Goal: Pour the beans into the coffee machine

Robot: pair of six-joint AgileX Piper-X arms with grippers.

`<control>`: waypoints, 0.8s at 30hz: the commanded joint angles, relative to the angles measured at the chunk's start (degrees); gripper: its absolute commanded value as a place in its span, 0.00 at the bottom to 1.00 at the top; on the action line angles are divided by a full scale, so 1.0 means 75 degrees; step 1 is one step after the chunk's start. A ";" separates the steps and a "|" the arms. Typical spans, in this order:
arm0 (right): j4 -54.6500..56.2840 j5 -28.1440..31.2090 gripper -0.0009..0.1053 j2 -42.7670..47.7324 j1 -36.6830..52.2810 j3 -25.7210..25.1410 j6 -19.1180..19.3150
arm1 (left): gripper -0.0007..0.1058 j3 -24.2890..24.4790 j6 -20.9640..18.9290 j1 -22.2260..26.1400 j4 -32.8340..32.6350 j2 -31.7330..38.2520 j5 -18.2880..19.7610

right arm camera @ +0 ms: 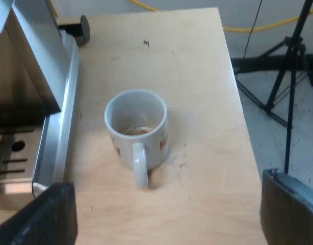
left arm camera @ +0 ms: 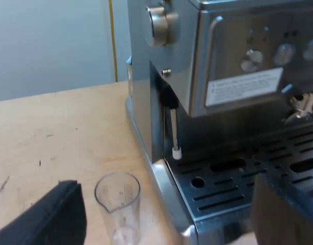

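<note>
Here, a clear plastic measuring glass with a pouring lip stands upright on the table, just beside the corner of the brushed-steel espresso machine. The left gripper has its two black fingers spread wide with nothing in them, and the glass is close to one finger. A thin steam wand hangs over the slotted metal drip tray near the glass.

The right gripper is likewise spread and empty. Ahead of it stands a white ceramic mug with red marks, its handle turned toward the fingers and a brownish trace at its bottom. A small dark round object lies by the machine; I cannot tell what it is.

The table is pale wood, lightly scuffed. Past its edge are a grey floor, a black tripod and a yellow cable.
</note>
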State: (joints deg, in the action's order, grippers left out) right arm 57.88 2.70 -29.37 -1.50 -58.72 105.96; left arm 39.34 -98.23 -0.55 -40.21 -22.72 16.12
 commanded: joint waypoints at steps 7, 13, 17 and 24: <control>0.0969 -0.0002 0.75 0.1135 0.0022 -0.0097 0.0069 | 0.65 0.0037 -0.0043 0.0007 -0.0928 0.1305 0.0586; 0.1004 0.0000 0.75 0.1703 0.0022 -0.0097 0.0069 | 0.65 0.0037 -0.0043 0.0007 -0.1188 0.2183 0.0571; 0.1025 0.0000 0.75 0.1987 0.0022 -0.0097 0.0069 | 0.65 0.0037 -0.0043 0.0007 -0.1231 0.2631 0.0429; 0.1233 0.0087 0.75 0.2359 0.0022 -0.0056 0.0100 | 0.65 0.0077 -0.0043 0.0007 -0.1296 0.3457 -0.0141</control>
State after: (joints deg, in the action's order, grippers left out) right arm 67.06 2.84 -12.35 -1.50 -58.79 105.93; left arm 39.66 -98.23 -0.55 -49.88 0.61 15.80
